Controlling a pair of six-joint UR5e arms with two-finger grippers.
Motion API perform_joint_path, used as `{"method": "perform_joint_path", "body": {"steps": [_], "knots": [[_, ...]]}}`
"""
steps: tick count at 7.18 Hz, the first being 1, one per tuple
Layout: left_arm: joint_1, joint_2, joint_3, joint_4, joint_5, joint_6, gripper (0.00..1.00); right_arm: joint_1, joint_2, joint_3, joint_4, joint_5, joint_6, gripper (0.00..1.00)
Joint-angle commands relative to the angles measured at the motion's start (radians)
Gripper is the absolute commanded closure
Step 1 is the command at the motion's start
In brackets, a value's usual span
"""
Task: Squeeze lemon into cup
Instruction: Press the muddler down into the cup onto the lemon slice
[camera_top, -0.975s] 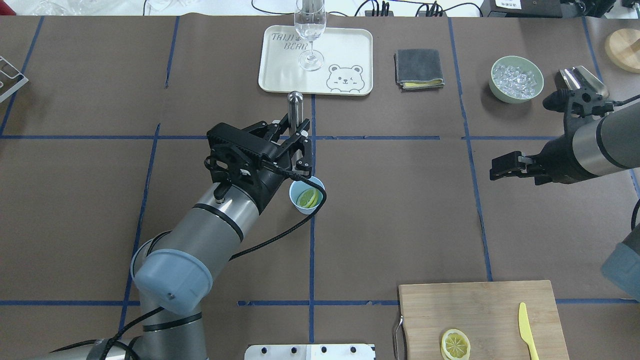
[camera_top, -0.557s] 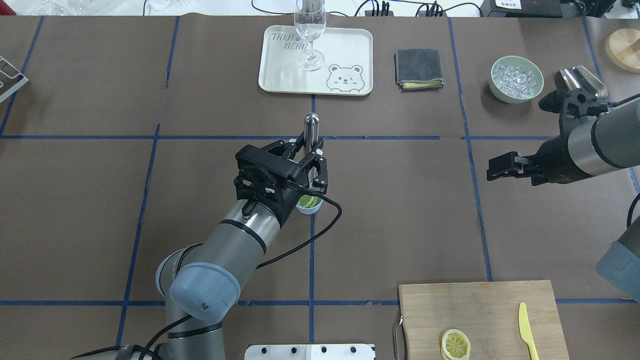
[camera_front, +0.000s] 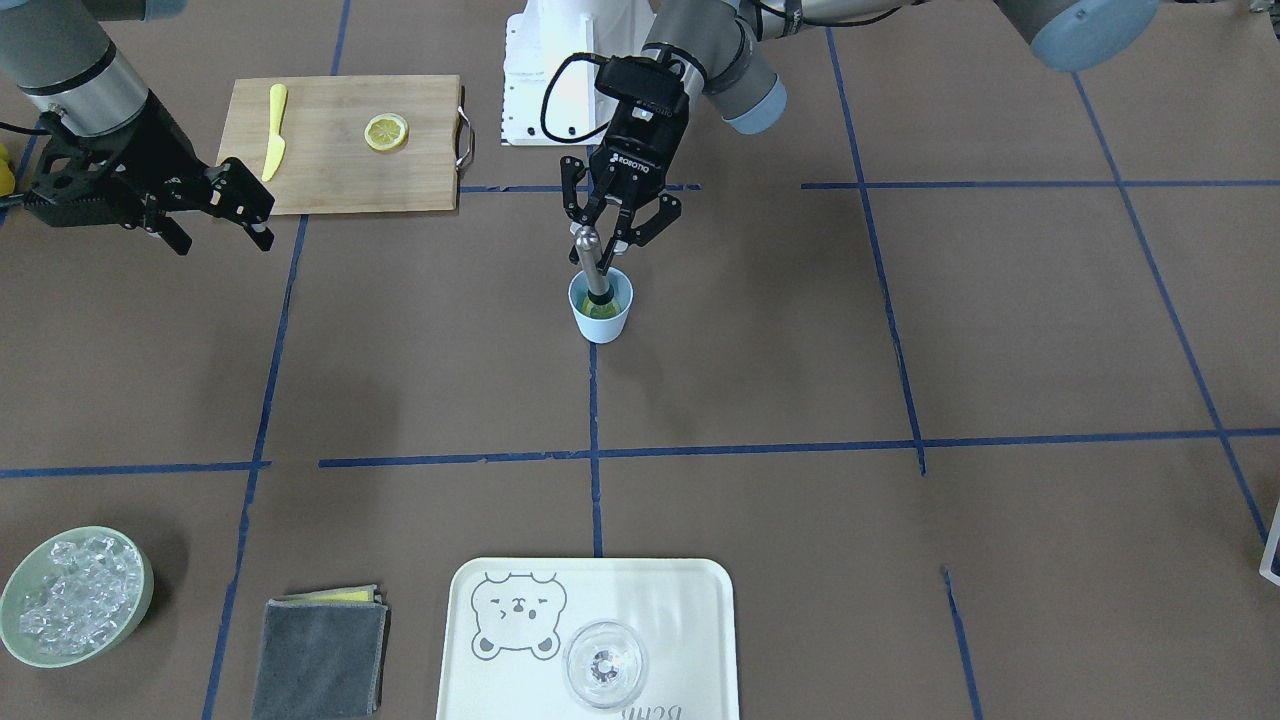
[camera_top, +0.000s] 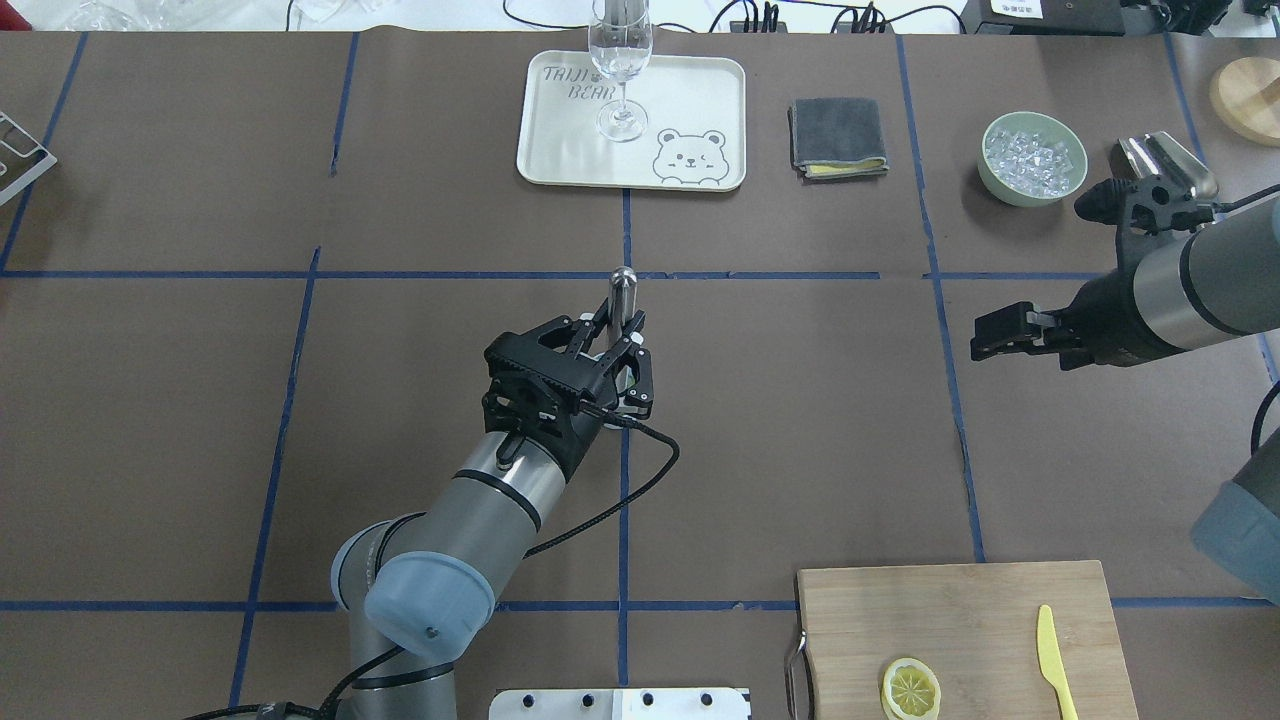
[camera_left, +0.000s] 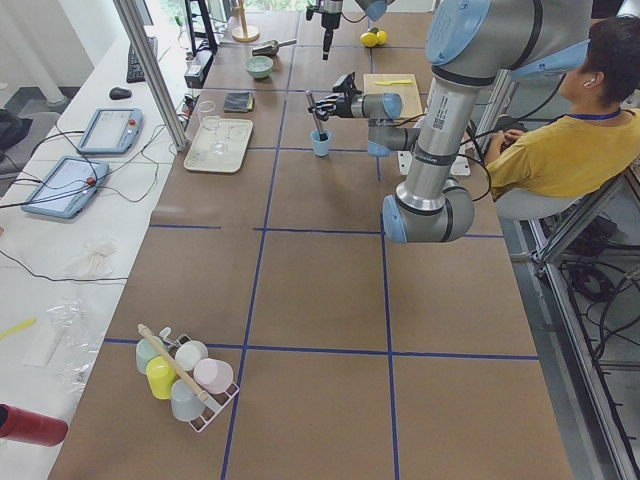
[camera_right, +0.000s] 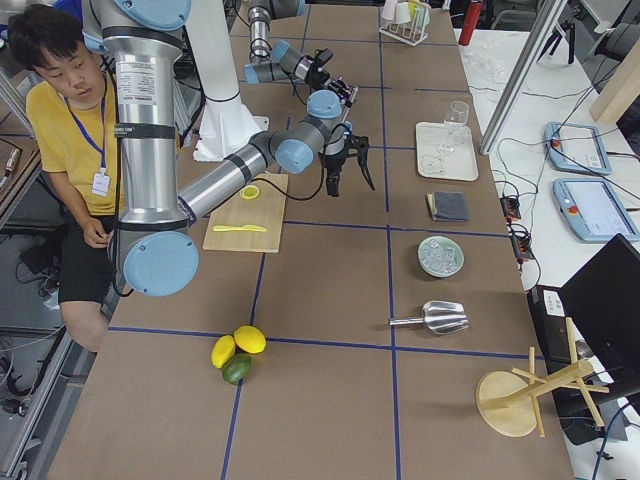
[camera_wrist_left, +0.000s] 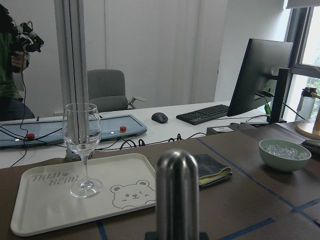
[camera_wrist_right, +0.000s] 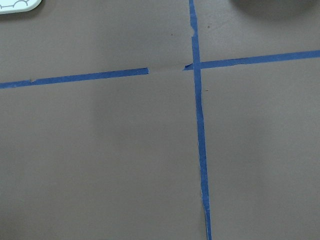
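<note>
The light-blue cup (camera_front: 601, 322) stands at the table's middle on the blue tape line. The lemon (camera_front: 609, 308) lies inside it as a yellow-green patch. My left gripper (camera_front: 604, 243) is shut on a steel muddler (camera_front: 590, 262), whose lower end is down in the cup on the lemon. In the overhead view the left gripper (camera_top: 622, 362) and the muddler (camera_top: 624, 288) cover the cup. The muddler's round top (camera_wrist_left: 177, 192) shows at the bottom centre of the left wrist view. My right gripper (camera_top: 988, 334) is open and empty, far right of the cup; it also shows in the front view (camera_front: 243, 204).
A white bear tray (camera_top: 690, 95) with a wine glass (camera_top: 620, 60) is at the back. A grey cloth (camera_top: 837, 135), a bowl of ice (camera_top: 1033, 158) and a metal scoop (camera_top: 1165, 160) are back right. A cutting board (camera_top: 950, 610) holds a lemon slice (camera_top: 910, 689) and a yellow knife (camera_top: 1052, 660).
My left gripper has moved down with the muddler, lowering it into the cup, and it now covers the cup in the overhead view. The right arm has barely shifted.
</note>
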Motion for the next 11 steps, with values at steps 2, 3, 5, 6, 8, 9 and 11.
{"method": "perform_joint_path", "body": {"steps": [2,3,5,6,8,9,11], "knots": [[0.001,-0.001,0.029,-0.003,0.000,0.000,1.00,0.000,0.002,0.000,0.000,0.001,0.001,0.00],[0.001,0.001,0.037,-0.005,0.000,0.000,1.00,0.000,0.002,0.001,0.000,0.001,0.001,0.00],[0.001,-0.002,0.036,-0.003,0.000,0.002,1.00,0.000,0.002,0.000,0.000,0.001,0.001,0.00],[0.001,-0.005,0.028,-0.003,-0.001,0.003,1.00,0.000,0.002,0.000,0.000,0.001,0.001,0.00],[0.000,-0.024,-0.027,-0.003,-0.001,0.053,1.00,0.000,0.002,-0.002,0.000,0.001,0.002,0.00],[-0.005,-0.039,-0.065,-0.003,-0.004,0.078,1.00,-0.002,0.002,-0.002,0.000,0.001,0.002,0.00],[-0.020,-0.062,-0.151,0.012,-0.009,0.178,1.00,0.000,0.000,-0.002,0.000,0.001,0.007,0.00]]}}
